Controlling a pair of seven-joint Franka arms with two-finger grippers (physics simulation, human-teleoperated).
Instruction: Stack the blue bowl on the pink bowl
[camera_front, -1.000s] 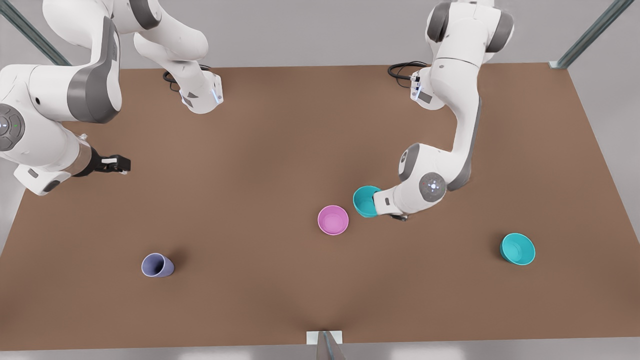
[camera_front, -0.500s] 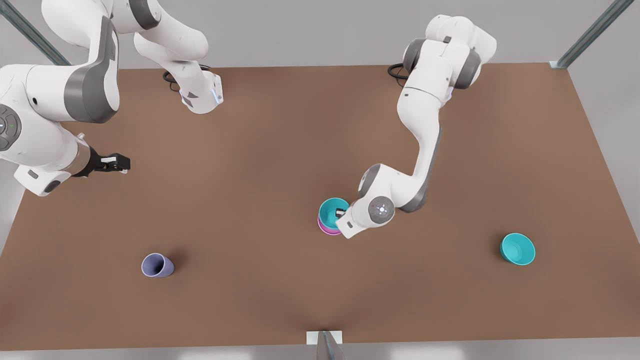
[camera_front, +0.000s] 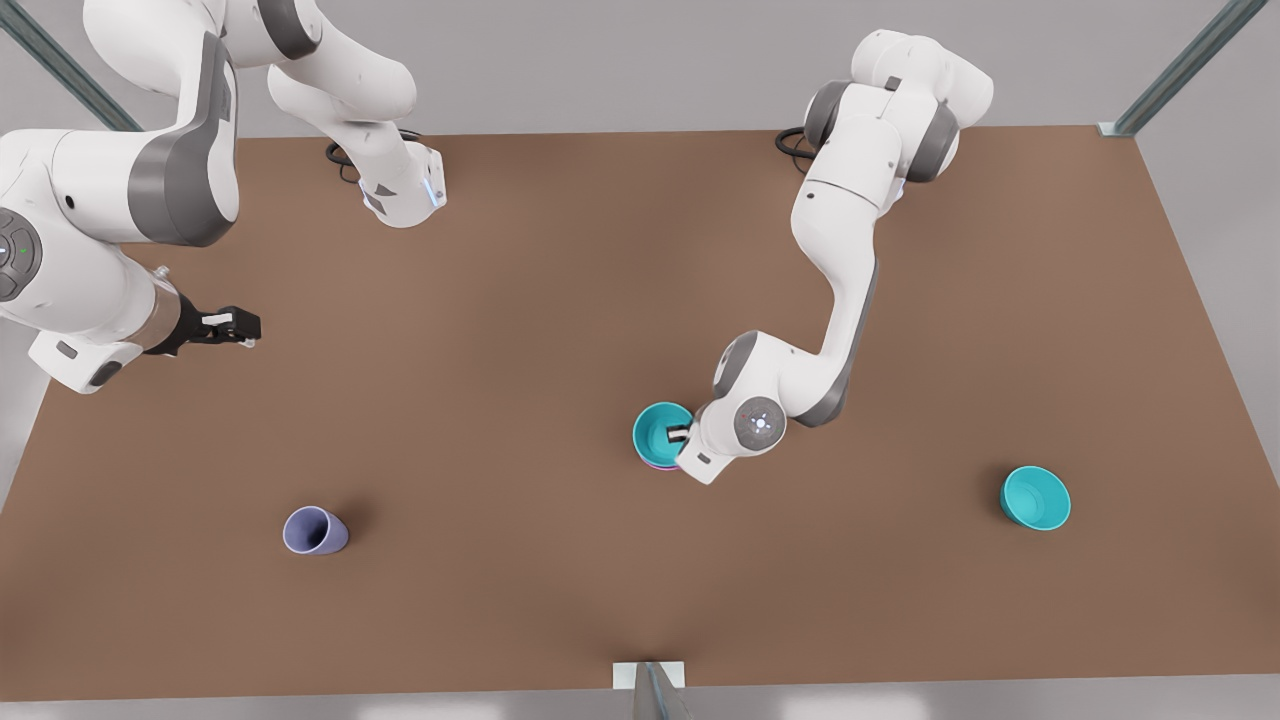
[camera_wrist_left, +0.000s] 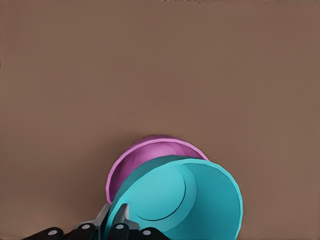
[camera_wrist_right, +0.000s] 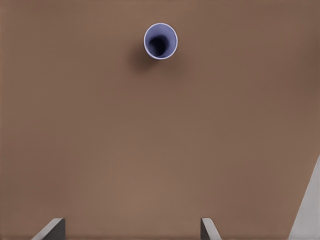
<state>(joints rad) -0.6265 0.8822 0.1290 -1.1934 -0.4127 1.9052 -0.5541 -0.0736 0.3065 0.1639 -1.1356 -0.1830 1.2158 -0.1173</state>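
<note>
Here the left end effector (camera_front: 679, 436) grips the blue bowl (camera_front: 660, 433) by its rim, one finger inside, holding it just over the pink bowl (camera_wrist_left: 150, 157), which peeks out beneath and slightly off to one side. To finish well, it should centre the blue bowl, level it, lower until seated, then release. That arm is folded low, elbow bent, wrist turned toward the bowls. The right end effector (camera_front: 238, 327) waits well apart, fingers spread wide, the lavender cup (camera_wrist_right: 160, 41) ahead of it on the tabletop (camera_front: 560, 270)

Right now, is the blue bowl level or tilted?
Tilted. The left gripper grips the blue bowl by its rim, leaning over the pink bowl, not nested flat.
</note>
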